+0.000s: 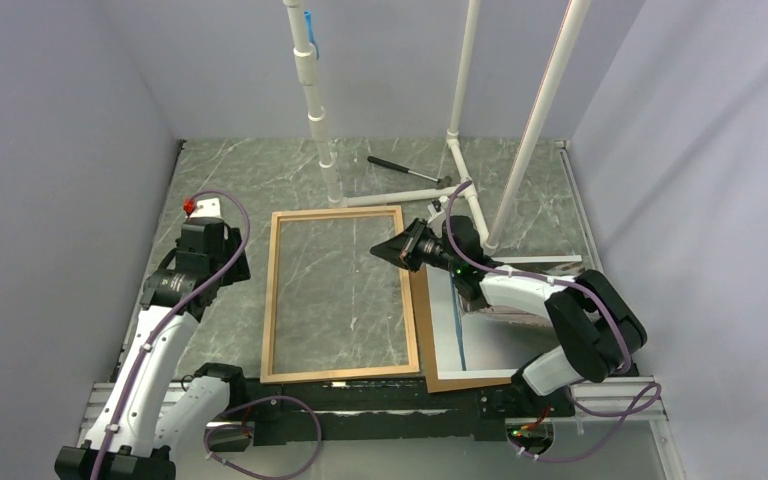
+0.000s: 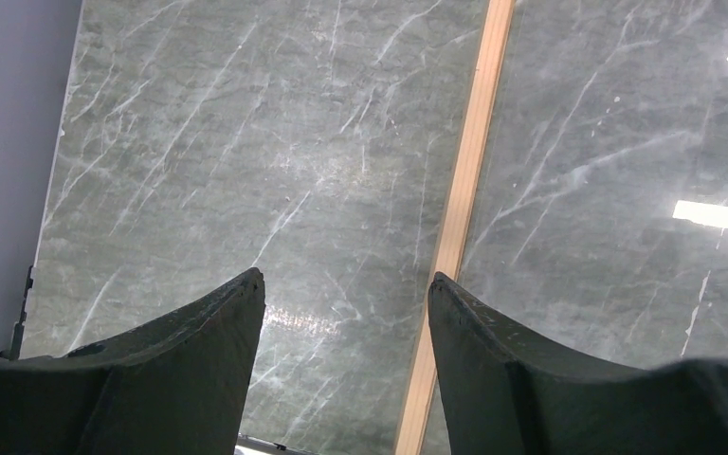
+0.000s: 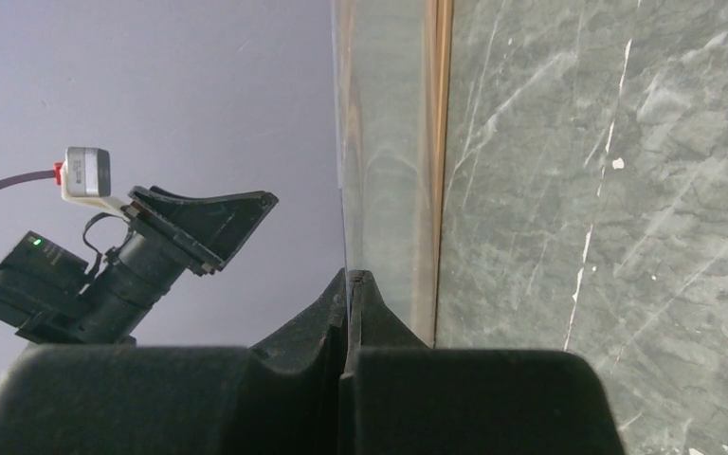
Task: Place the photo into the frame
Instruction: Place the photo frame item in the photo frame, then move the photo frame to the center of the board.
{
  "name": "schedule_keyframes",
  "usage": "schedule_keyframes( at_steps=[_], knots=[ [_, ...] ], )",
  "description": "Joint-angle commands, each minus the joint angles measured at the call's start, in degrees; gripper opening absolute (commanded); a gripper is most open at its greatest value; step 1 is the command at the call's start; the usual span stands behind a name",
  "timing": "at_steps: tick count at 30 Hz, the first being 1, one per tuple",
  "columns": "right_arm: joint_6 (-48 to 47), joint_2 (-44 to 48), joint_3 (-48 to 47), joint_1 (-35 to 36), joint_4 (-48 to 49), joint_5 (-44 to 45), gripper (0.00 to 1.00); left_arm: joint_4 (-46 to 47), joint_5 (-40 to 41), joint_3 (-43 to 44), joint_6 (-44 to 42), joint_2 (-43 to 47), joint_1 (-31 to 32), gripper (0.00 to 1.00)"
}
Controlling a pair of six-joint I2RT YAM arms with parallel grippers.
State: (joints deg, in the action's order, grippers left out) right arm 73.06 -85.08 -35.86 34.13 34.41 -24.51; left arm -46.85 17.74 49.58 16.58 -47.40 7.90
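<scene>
— The frame (image 1: 270,300) is light tan wood, and the table (image 1: 230,180) is grey-green marble with white veins.
— The photo (image 1: 490,345) looks grey-blue with 1 blue stripe; the board (image 1: 423,335) is plain brown, the cables (image 1: 243,235) purple.

photo (image 1: 445,330): partly hidden under right arm (image 1: 520,290) | left arm (image 1: 150,350): elbow cut off below

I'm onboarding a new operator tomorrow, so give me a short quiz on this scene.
1. True or false: the photo lies inside the frame.
2. The left pincer is: A) open, B) shut on the frame, C) shut on the photo.
3. Fill in: the tool lying at the far side of the table is a ____.
Key: 1 false; 2 A; 3 hammer.
</scene>
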Motion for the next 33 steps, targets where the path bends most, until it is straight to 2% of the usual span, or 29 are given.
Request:
schedule_keyframes(
  at_steps=[1,7,14,19,33],
  knots=[
    [2.7,-0.3,0.3,0.4,7.3,0.5,0.00,1.7,1.0,0.2,-0.9,-0.2,-0.3,0.68],
    [5.9,-1.8,0.9,0.5,11.5,-0.4,0.00,1.8,1.1,0.1,-0.9,-0.2,-0.3,0.68],
    [4.5,-1.6,0.0,1.4,9.2,0.4,0.00,1.7,1.1,0.2,-1.0,-0.5,-0.3,0.68],
    [6.4,-1.9,0.8,1.4,11.5,-0.3,0.00,1.7,1.1,0.1,-1.0,-0.5,-0.3,0.69],
    [5.9,2.1,0.2,2.0,8.0,0.9,0.00,1.8,1.1,0.1,-1.0,-0.7,-0.3,0.69]
  ],
)
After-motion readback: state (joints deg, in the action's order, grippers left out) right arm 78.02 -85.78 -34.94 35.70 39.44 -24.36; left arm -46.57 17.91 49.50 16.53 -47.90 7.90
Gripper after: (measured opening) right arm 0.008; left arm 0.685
